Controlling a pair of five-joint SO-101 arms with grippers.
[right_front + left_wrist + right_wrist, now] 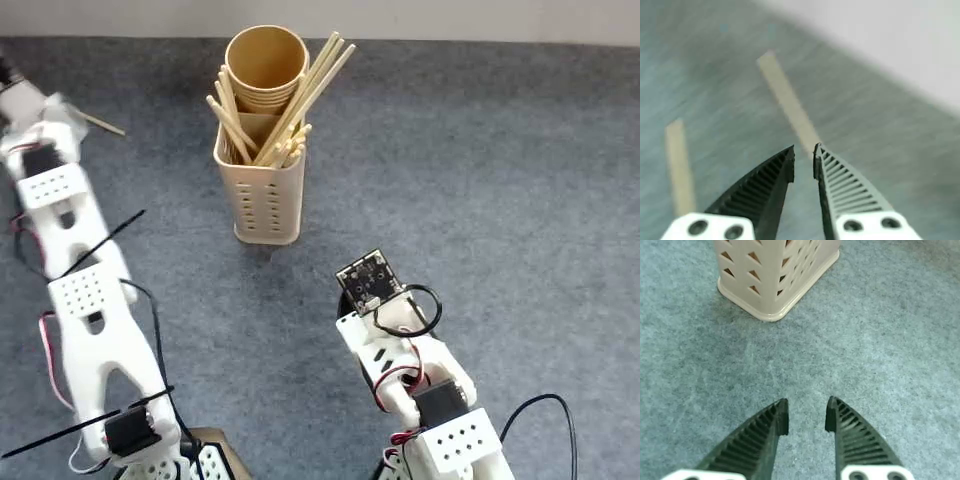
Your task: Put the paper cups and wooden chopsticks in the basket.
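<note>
A beige perforated basket (pixel 265 195) stands upright on the grey carpet, with stacked paper cups (pixel 265 65) and several wooden chopsticks (pixel 310 85) in it. One loose chopstick (pixel 100 123) lies on the carpet at the far left, beside the left arm's end. In the left wrist view, my left gripper (pixel 804 149) is narrowly open just above the carpet, with the near end of a chopstick (pixel 787 100) right ahead of its tips and a second chopstick (pixel 679 165) off to one side. My right gripper (pixel 807 412) hangs open and empty over bare carpet, short of the basket (pixel 775 275).
The grey carpet (pixel 500 180) ends at a pale strip (pixel 450 20) along the far edge, close behind the basket. The right arm's wrist board (pixel 370 280) sits a short way in front of the basket, and cables trail from both arm bases.
</note>
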